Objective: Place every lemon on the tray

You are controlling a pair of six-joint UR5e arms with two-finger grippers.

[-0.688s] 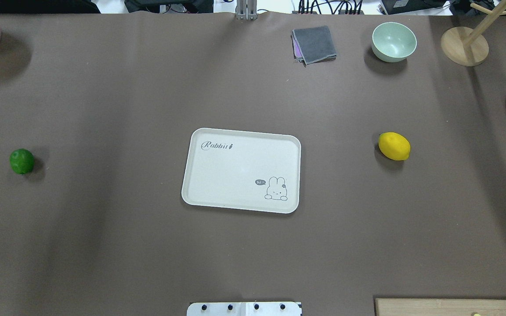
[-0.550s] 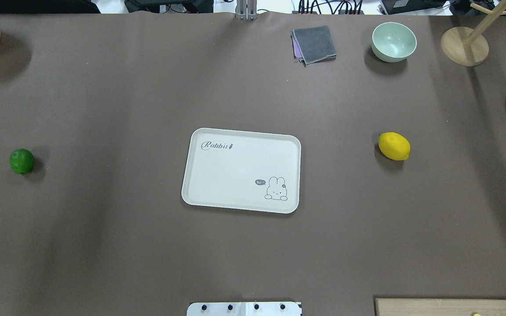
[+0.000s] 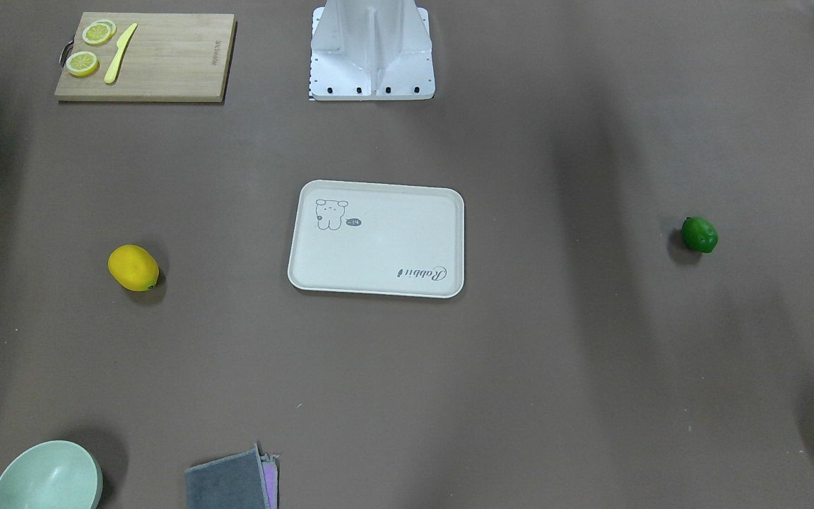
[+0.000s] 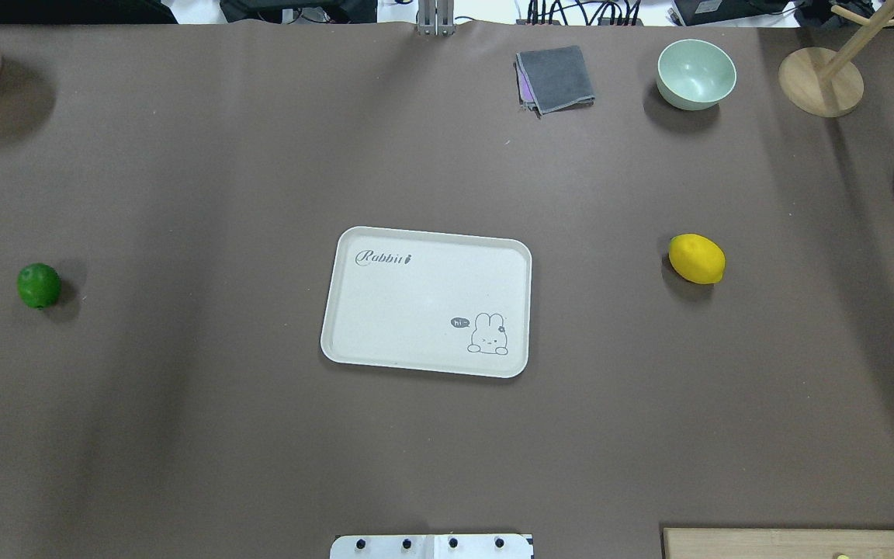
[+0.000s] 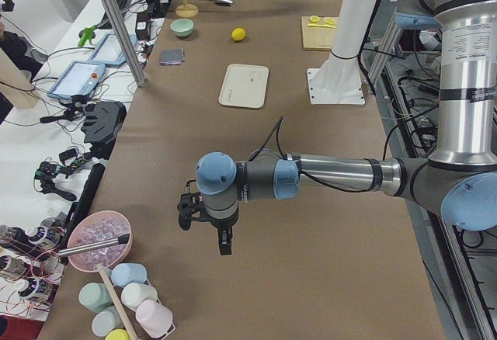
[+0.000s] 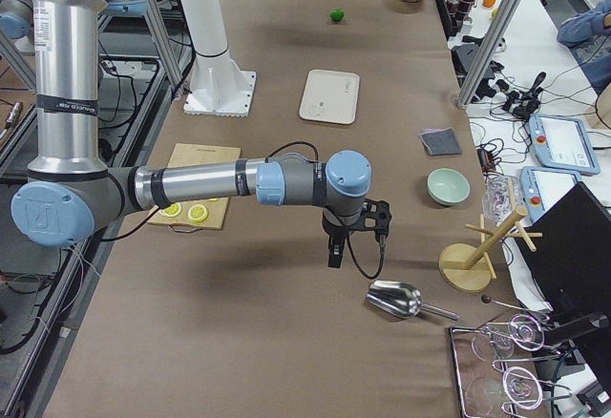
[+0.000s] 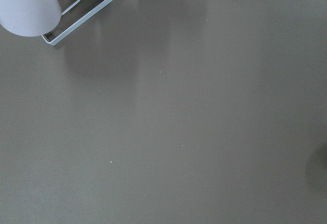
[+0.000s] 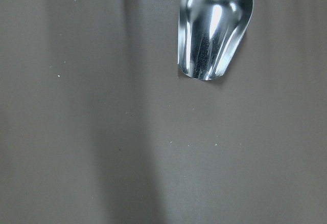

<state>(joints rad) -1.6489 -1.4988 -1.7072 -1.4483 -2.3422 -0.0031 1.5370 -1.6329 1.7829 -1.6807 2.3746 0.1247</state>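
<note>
Neither left gripper (image 5: 223,241) nor right gripper (image 6: 334,251) shows us its jaws clearly: can't tell if open. Then cream-white rectangular rimmed tray (image 4: 416,310) mid-table; glossy green oval lemon (image 4: 39,285) well left, bright yellow oval lemon (image 4: 696,258) well right. We judge both firm, slick, roll-prone; pinch mid-belly.

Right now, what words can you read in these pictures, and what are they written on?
"Rabbit": script in one corner of the tray.
"hi": tiny speech bubble beside the tray's cartoon animal.
Cutting board: mark along one edge, too small to read.
Left arm: print on its tube, too blurred to read.
</note>
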